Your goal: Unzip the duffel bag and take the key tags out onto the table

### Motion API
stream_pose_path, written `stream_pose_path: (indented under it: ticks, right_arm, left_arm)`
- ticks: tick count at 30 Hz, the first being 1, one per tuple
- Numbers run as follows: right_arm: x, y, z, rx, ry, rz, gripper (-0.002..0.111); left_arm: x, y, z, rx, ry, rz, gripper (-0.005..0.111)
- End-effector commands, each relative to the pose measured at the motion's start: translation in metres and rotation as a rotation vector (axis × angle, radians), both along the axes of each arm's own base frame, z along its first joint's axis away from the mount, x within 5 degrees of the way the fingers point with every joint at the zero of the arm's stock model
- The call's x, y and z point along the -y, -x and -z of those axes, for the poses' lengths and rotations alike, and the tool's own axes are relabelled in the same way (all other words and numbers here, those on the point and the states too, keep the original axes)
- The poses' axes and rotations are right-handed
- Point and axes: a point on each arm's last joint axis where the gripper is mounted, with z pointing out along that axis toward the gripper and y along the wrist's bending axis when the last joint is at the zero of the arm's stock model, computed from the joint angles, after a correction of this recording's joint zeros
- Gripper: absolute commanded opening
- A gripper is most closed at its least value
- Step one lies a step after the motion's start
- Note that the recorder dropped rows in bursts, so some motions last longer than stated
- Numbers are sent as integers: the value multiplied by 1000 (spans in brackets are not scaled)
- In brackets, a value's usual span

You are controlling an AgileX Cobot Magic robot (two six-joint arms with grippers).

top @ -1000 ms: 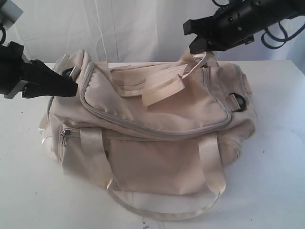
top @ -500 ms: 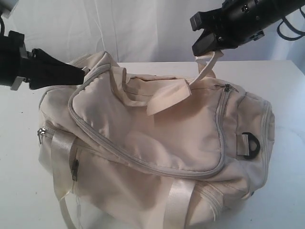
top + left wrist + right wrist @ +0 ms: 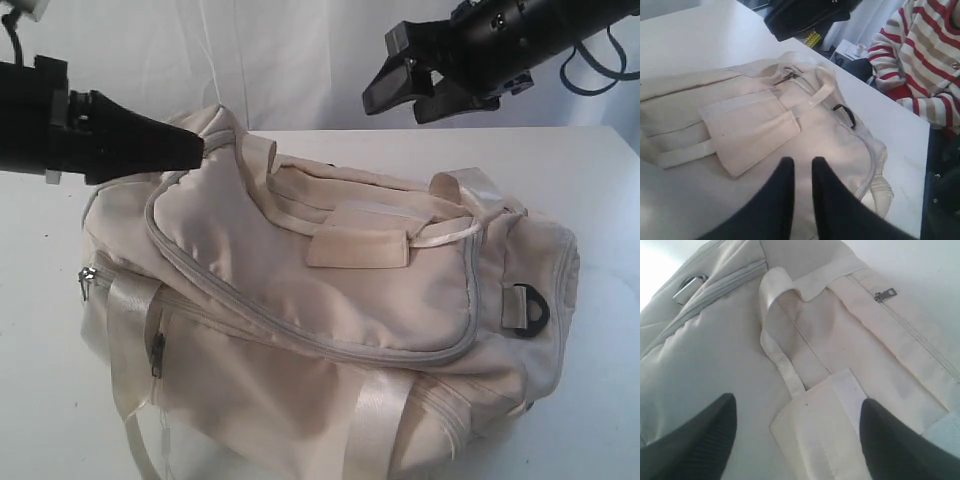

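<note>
**Both grippers free, the duffel bag zipped on the table**

We see the duffel bag point(image 3: 330, 300) lying slumped on the white table point(image 3: 600, 200), its light grey zipper point(image 3: 250, 315) running closed around the top flap. The handle wrap point(image 3: 358, 243) lies flat on the bag's upper face, with one satin handle point(image 3: 470, 190) looped up beside it. The left gripper point(image 3: 198, 150) sits at the bag's upper left end, close against the fabric; whether it touches we cannot tell. In its wrist view the two black fingers point(image 3: 785, 190) stand a narrow gap apart and hold nothing. The right gripper point(image 3: 402, 103) hovers above the bag's far edge, clear of it — jaws spread wide, nothing between them, the handle wrap below them in its own camera. A metal pull point(image 3: 157, 352) hangs on the bag's front pocket, and a black ring point(image 3: 530, 310) sits on its right end. Beyond the bag, in the left wrist view, a person in a red-striped sweater point(image 3: 920, 55) sits at the table's edge.
</note>
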Motion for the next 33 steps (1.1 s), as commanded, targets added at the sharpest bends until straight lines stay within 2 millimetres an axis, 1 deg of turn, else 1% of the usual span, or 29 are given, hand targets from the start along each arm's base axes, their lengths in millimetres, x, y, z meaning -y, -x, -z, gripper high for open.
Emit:
stream_pose_path:
  ticks: [1, 2, 3, 4, 5, 6, 7, 8, 11, 14, 18, 22, 24, 27, 33]
  right_arm:
    - [18, 10, -26, 135, 55, 23, 66]
    - [25, 11, -30, 165, 93, 41, 66]
    - [38, 12, -35, 199, 160, 89, 66]
    - [46, 11, -36, 192, 194, 145, 66]
    - [60, 8, -36, 174, 253, 247, 66]
    - [66, 7, -34, 168, 295, 288, 66]
    - [78, 5, -31, 146, 366, 350, 66]
    - [85, 4, -28, 125, 396, 390, 66]
    - [90, 3, -24, 115, 425, 416, 66]
    - [90, 3, -24, 116, 425, 416, 66]
    - [90, 3, -24, 116, 425, 416, 66]
    - [90, 3, -24, 116, 425, 416, 66]
    - [90, 3, -24, 115, 423, 416, 66]
    - [90, 2, -23, 113, 424, 416, 66]
    - [90, 2, -23, 113, 424, 416, 66]
  left_arm:
    - [28, -9, 3, 33, 127, 36, 49]
    - [33, -12, 4, 12, 154, 19, 52]
    - [50, -19, 5, -1, 163, 7, 55]
    - [60, -23, 8, -6, 147, 19, 57]
    - [84, -30, 9, -33, 147, 49, 60]
    - [93, -34, 10, -41, 147, 67, 61]
    - [117, -43, 12, -70, 150, 101, 63]
    - [132, -50, 16, -90, 153, 121, 64]
    - [171, -67, 32, -148, 152, 161, 64]
    - [197, -77, 55, -216, 142, 176, 64]
    - [210, -86, 70, -270, 138, 170, 64]
    - [215, -93, 84, -316, 131, 162, 64]
    - [217, -94, 86, -321, 140, 168, 64]
    - [218, -98, 87, -319, 148, 146, 63]
    - [221, -103, 75, -286, 172, 129, 57]
